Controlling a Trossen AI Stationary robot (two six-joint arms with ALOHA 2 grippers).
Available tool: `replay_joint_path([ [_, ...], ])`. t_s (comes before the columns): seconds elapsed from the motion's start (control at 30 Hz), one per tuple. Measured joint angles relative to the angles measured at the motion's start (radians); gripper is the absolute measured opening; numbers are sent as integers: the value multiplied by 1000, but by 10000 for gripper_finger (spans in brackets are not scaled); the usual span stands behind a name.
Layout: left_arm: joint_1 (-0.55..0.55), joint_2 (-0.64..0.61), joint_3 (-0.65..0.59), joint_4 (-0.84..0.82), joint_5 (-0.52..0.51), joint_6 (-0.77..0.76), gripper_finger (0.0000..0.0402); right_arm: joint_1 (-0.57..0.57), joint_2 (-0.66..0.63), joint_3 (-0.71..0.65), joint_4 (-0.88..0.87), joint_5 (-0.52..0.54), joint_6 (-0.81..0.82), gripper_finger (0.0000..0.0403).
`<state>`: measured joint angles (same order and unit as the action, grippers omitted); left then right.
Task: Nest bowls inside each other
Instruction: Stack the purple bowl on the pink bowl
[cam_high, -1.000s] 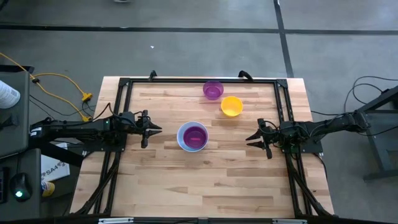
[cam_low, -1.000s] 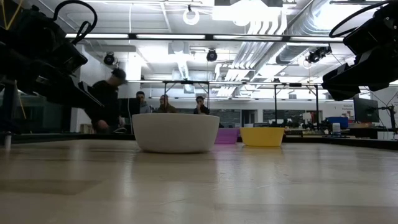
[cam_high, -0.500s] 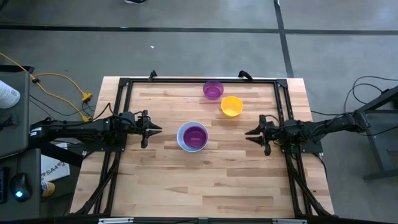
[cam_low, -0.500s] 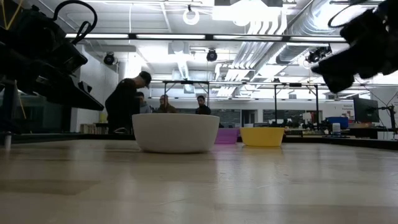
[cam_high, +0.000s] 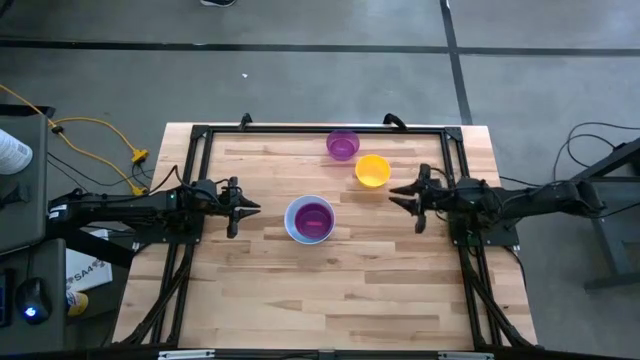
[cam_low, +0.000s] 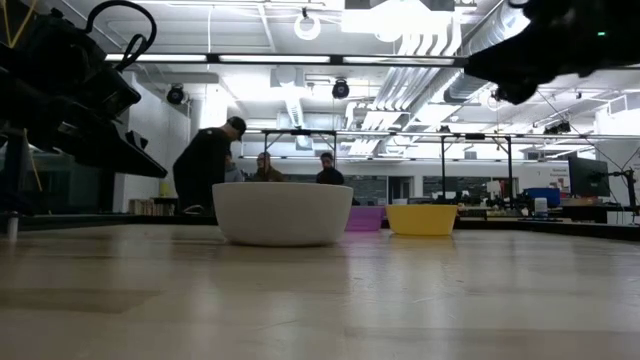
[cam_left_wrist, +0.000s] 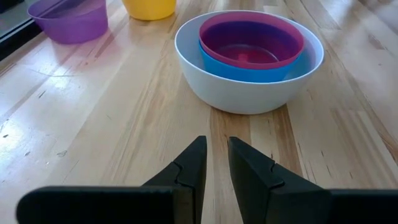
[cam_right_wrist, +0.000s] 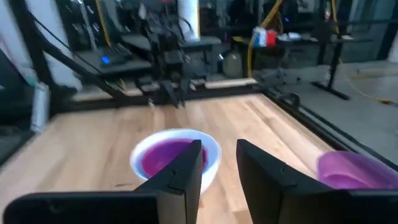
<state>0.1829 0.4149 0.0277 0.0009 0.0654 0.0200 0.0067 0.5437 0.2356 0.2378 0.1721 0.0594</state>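
High view shows me the white bowl (cam_high: 309, 219) mid-table with blue and red nested inside; the purple bowl (cam_high: 342, 144) and yellow bowl (cam_high: 372, 170) remain. Both the left gripper (cam_high: 243, 208) and right gripper (cam_high: 402, 195) have fingers slightly apart, empty.

From table height my right arm (cam_low: 560, 50) is a blurred dark mass cut off at the upper right of the frame. The white bowl (cam_low: 283, 213) hides whatever sits inside it there. The purple bowl (cam_right_wrist: 364, 169) is cropped at lower right.
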Motion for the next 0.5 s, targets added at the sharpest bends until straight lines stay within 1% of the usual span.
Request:
replay_joint_path([
  [0.33, 0, 0, 0, -1, 0, 0, 67, -190, 331, 194, -1, -198, -53, 94],
  [0.5, 0, 0, 0, -1, 0, 0, 67, -258, 490, 292, -2, -254, -99, 94],
])
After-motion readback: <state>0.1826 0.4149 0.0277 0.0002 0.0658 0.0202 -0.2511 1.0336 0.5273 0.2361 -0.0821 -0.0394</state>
